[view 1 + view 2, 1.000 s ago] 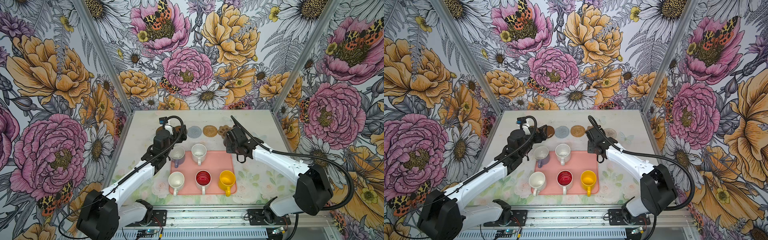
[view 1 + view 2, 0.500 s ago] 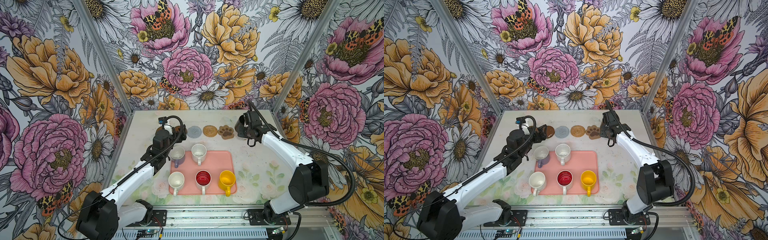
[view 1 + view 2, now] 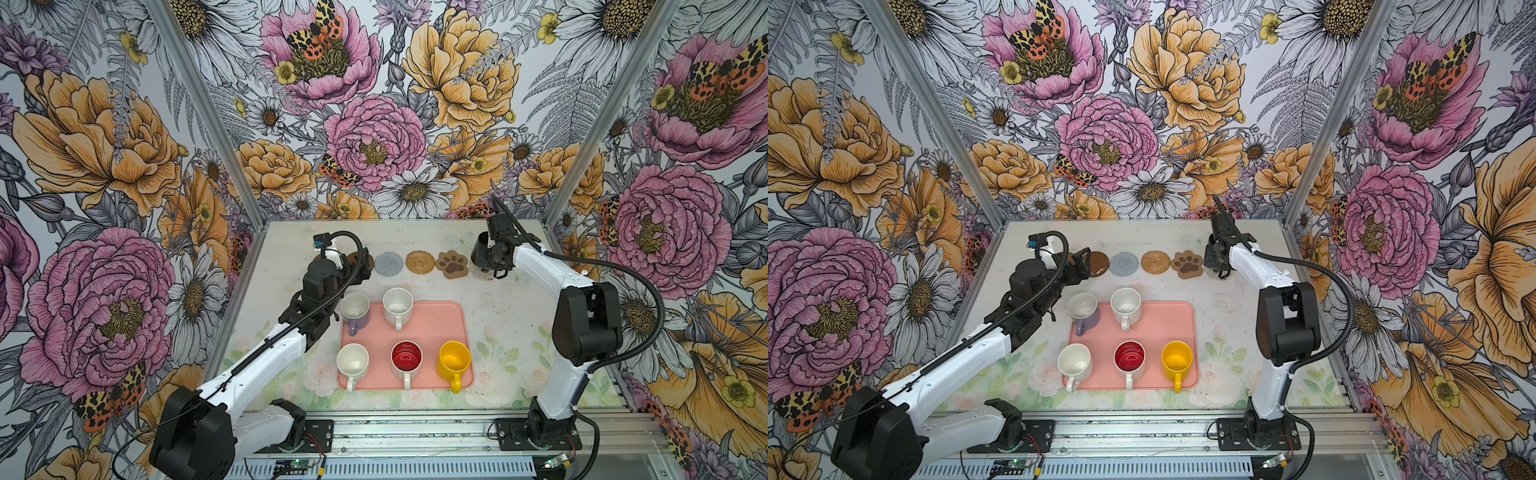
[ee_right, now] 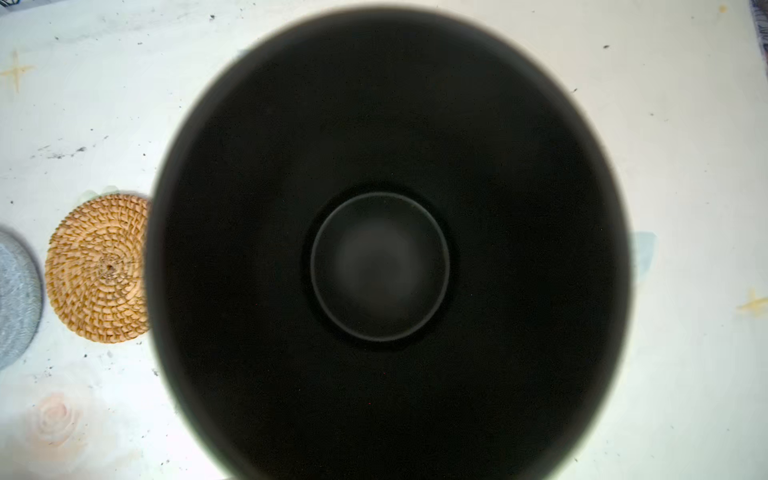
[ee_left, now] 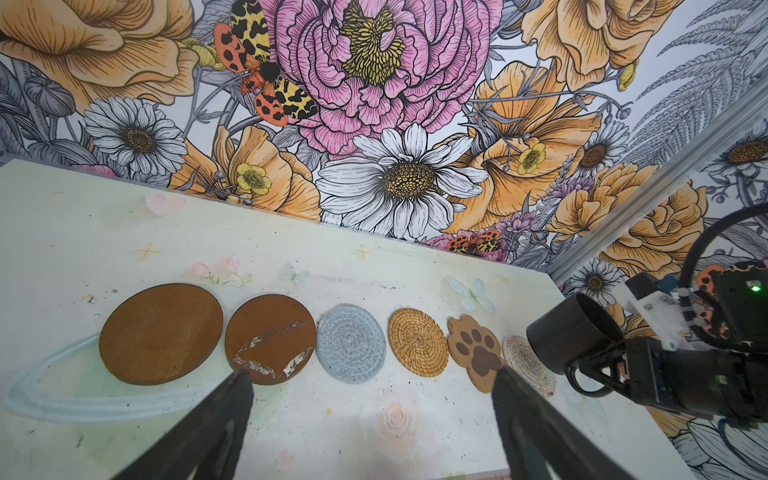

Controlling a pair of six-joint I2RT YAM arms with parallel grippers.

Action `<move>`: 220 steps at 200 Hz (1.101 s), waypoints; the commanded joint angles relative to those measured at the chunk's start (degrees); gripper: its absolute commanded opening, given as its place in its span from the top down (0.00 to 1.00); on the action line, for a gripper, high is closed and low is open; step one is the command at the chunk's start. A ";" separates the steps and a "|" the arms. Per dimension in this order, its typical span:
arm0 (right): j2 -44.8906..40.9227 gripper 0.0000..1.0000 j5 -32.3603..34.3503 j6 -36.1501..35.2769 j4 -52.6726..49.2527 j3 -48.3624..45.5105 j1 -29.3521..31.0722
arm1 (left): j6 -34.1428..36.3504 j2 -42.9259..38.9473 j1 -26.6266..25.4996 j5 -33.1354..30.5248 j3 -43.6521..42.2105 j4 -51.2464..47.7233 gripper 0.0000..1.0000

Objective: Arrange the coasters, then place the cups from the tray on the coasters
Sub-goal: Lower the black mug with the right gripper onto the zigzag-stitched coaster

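My right gripper (image 5: pixel 598 372) is pinched nearly shut on the handle of the black mug (image 5: pixel 571 328), poised over the pale woven coaster (image 5: pixel 524 360), so I want it level and centred before lowering gently.

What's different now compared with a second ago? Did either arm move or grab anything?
The right end effector, still gripping the black mug, carried it rightward and farther back, over the pale woven coaster at the row's end. Nothing was grabbed or released. The left end effector, open, and the loaded tray stayed put.
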 commanded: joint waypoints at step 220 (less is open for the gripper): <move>5.52 1.00 4.35 -2.30 4.20 4.83 -1.11 | 0.68 -0.37 1.13 -1.13 -0.61 -0.87 0.09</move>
